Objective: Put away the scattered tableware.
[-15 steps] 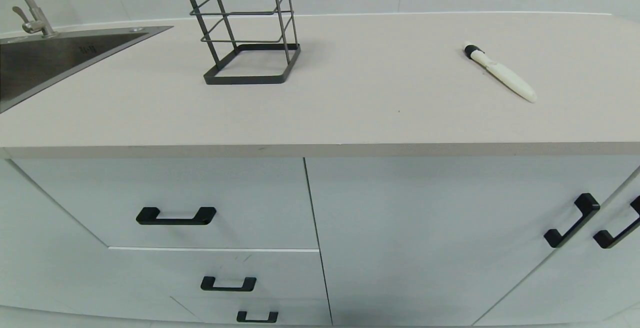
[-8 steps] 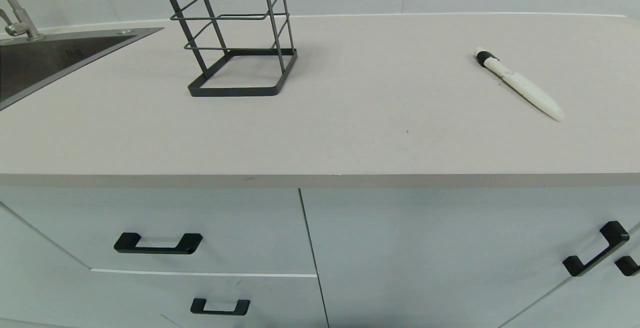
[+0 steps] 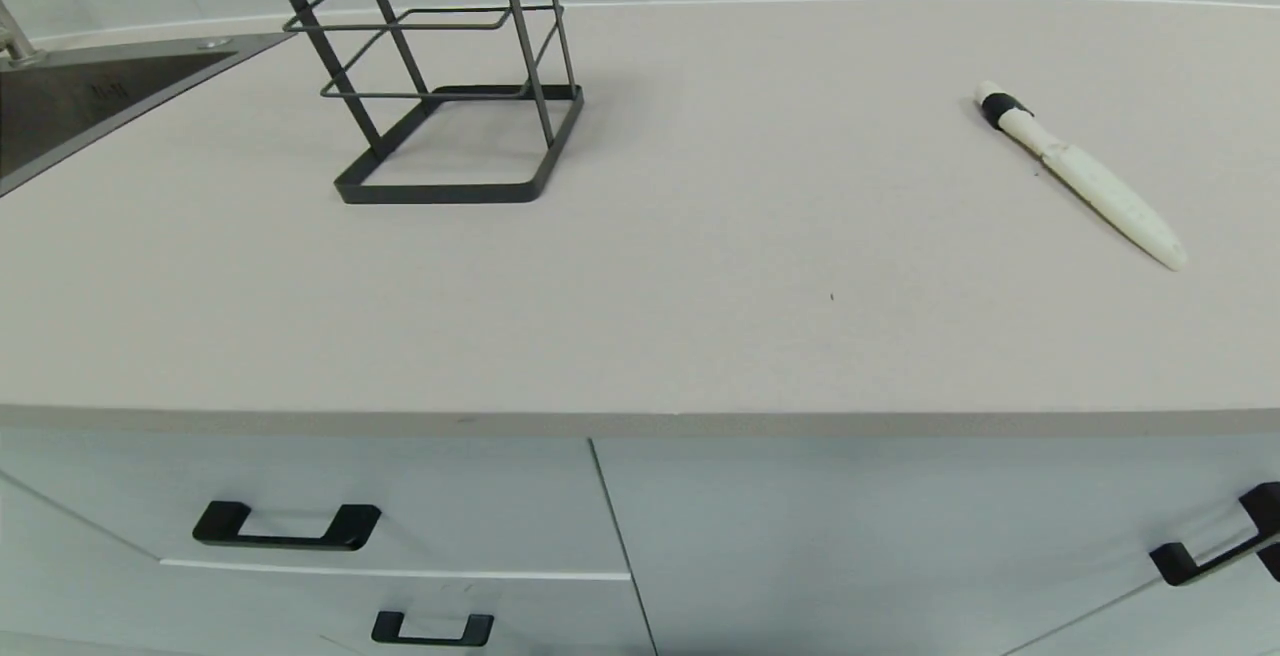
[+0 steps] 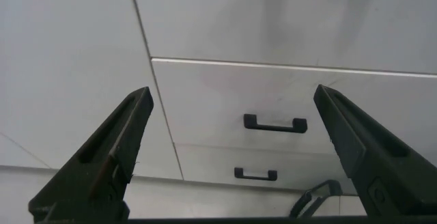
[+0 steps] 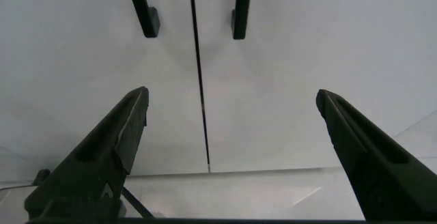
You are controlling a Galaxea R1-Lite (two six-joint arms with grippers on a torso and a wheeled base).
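operator: left end effector (image 4: 231,94), how far open?

observer: its two dark fingers are spread wide, with nothing between them and touching nothing. it hangs low in front of the pale grey drawer fronts, facing a small black drawer handle (image 4: 275,124).

operator: and the right end effector (image 5: 231,93)?

observer: much the same, fingers wide apart and bare. it faces two pale cabinet doors, and black bar handles (image 5: 143,9) sit on either side of the seam between them.

operator: where is the tableware?

observer: one piece, a cream-white utensil with a black band near one end (image 3: 1080,174). it lies flat on the beige table (image 3: 700,286), on the robot's right, at a slant with the banded end toward the wall. i cannot tell what kind of utensil it is.

operator: what else is on the table?

observer: a black wire rack with a rectangular base (image 3: 440,194) stands upright toward the left rear, well apart from the utensil. a steel sink (image 3: 60,116) is set into the far left corner.
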